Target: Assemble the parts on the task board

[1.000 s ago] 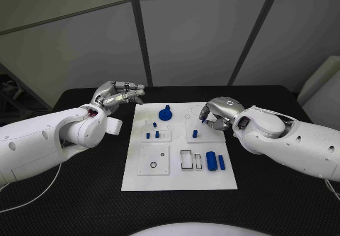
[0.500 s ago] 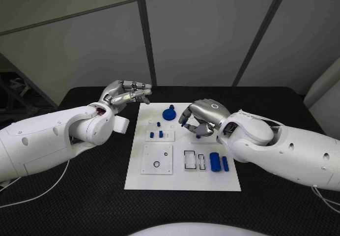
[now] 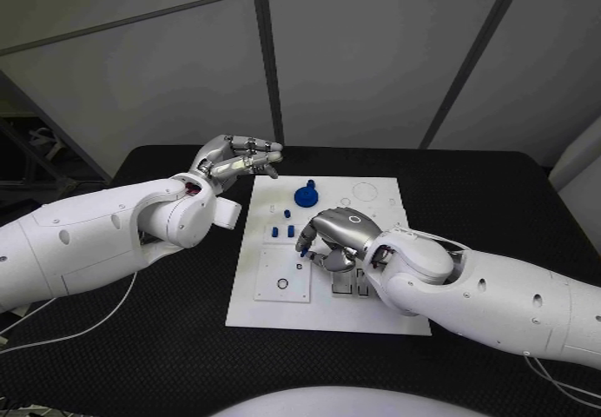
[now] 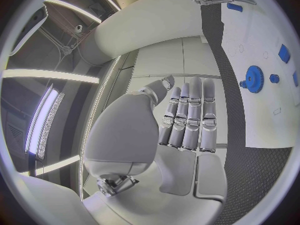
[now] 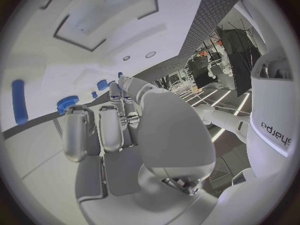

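The right robot hand [image 3: 336,236] has swung in from the board's right side to hover over the middle of the white board [image 3: 382,318] on the counter, fingers curled, grasping a blue peg, seemingly bringing it to the square plate's small hole, while the left robot hand [image 3: 238,157] stays released off its far-left corner.

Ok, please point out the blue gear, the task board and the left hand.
blue gear [image 3: 307,194], head view, its round face.
task board [image 3: 269,314], head view, bare near corner.
left hand [image 3: 238,157], head view, middle of the hand.
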Controlling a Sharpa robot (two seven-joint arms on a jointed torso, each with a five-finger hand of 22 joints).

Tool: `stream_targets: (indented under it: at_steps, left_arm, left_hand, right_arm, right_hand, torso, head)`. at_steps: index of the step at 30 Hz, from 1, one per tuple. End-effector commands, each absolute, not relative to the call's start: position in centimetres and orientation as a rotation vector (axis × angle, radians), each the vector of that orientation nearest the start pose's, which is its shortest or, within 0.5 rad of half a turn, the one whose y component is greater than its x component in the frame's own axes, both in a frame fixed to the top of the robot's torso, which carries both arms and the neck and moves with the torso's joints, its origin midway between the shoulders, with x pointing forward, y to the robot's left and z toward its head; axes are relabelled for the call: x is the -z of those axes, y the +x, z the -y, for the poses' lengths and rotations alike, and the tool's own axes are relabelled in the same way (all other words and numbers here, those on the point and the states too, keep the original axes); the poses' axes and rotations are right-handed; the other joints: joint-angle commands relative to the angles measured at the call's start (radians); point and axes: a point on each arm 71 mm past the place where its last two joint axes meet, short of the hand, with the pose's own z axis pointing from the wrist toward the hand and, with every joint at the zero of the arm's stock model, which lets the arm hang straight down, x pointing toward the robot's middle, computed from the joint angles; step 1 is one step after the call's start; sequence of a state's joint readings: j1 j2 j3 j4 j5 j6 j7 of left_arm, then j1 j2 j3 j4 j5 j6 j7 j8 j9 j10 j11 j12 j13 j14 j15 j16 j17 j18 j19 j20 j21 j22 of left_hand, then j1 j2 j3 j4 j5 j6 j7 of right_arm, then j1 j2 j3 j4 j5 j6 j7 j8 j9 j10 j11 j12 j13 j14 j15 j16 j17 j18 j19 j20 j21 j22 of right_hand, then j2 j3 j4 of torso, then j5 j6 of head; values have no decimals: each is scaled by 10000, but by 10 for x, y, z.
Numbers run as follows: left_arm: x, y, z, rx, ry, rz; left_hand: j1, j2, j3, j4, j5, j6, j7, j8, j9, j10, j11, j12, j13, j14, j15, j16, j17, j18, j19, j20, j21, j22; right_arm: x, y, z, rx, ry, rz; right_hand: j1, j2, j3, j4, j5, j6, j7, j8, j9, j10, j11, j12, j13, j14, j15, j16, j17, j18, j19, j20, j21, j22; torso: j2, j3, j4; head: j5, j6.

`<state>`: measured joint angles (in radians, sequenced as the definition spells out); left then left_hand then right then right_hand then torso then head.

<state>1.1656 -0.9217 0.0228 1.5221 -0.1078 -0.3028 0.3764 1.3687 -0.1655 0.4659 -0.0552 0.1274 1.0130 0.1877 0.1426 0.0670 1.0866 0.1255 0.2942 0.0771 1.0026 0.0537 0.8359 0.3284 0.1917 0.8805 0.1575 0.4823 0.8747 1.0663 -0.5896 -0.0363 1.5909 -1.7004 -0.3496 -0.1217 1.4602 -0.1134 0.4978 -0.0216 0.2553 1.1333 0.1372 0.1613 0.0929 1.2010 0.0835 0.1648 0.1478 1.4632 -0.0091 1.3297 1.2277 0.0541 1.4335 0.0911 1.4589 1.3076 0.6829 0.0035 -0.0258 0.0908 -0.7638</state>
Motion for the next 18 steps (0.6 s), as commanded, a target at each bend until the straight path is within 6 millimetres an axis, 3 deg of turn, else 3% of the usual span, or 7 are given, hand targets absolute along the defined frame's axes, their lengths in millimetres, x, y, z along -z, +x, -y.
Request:
stream_targets:
  at_steps: [1,18]
  left_arm:
    - [169,491,-247,14930,-10401,-13873]
    - [170,492,-246,14961,-10406,-13922]
  left_hand:
    - [-8,64,0,-49,62,-7,64,-44,-17,-52,-14,48,-16,27,32,-48,-8,-118,22,45,-61,-9]
    - [-15,70,-5,-45,62,-12,69,-45,-16,-58,-10,50,-17,29,37,-54,-14,-119,21,48,-66,-12]
  right_arm:
    - [224,417,49,-9120,-4719,-16157]
    - [231,414,45,-9010,-4771,-16318]
  right_hand:
    - [-83,-6,17,-21,49,66,-8,-33,8,289,-195,3,6,481,-57,29,-11,-105,54,30,30,1036]
    - [-99,-7,15,-23,55,57,-2,-45,7,282,-190,-15,4,481,-53,30,-13,-104,48,32,28,1032]
  torso:
    - [-10,10,-13]
    - [-5,10,-16]
  head:
    - [48,-48]
    - [167,-170]
